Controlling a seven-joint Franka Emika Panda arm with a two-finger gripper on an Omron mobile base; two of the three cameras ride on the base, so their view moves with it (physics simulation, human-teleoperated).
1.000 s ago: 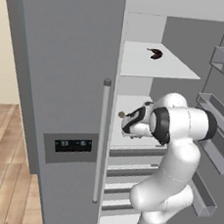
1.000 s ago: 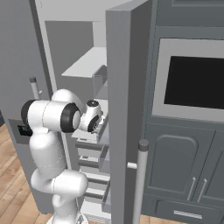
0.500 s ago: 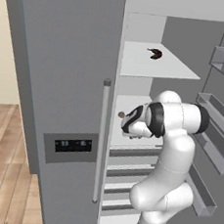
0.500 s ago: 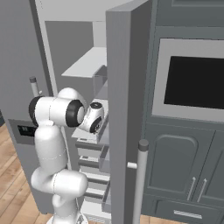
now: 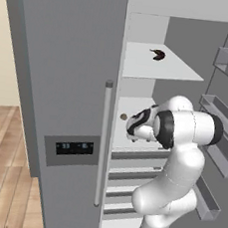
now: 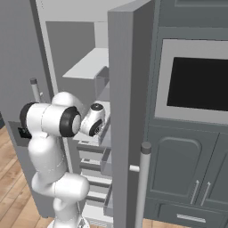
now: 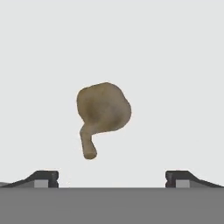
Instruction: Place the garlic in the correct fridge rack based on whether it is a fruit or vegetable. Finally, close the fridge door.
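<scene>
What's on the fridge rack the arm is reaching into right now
The garlic lies on the pale fridge rack, free beyond the open end effector fingertips. The arm covers the rack's right part in the left base view, so anything there can't be seen.

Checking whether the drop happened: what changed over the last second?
The tool opened and let go of the garlic, which now lies on the rack with the fingers spread clear of it. The arm barely shifted. The door stayed open, the dark item unmoved.
</scene>
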